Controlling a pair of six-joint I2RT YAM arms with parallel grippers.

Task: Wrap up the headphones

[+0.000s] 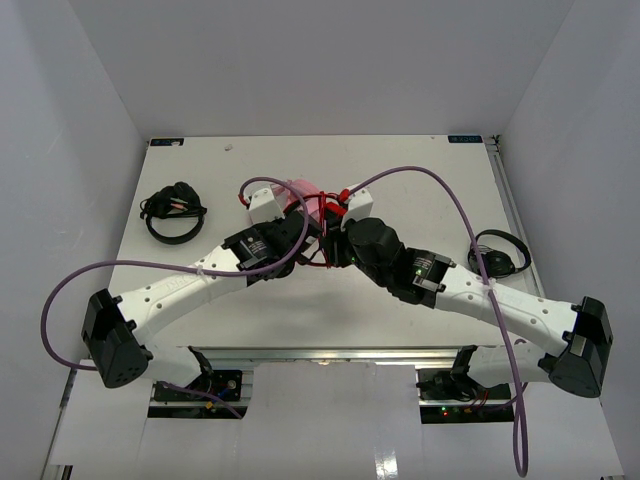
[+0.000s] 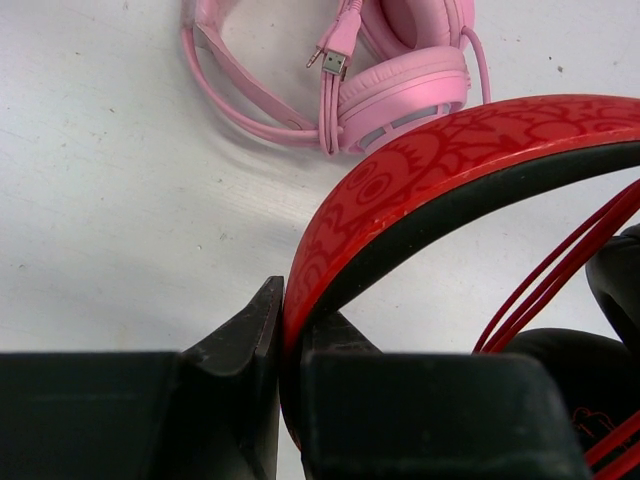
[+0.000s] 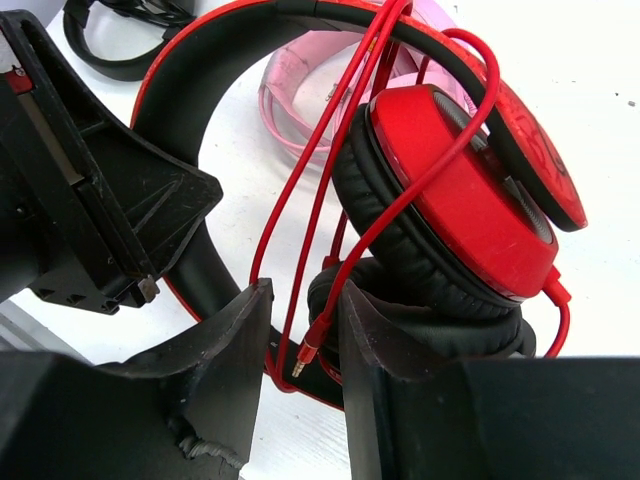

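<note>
Red headphones are mid tabletop, band clamped in your left pincer. Right pincer is narrow around the cable end; pinch it first, wind snug loops, then tuck the plug.

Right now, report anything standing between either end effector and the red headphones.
Nothing visible does. The left end effector clamps the headphones by the band, and their cable hangs inside the open right end effector.
</note>
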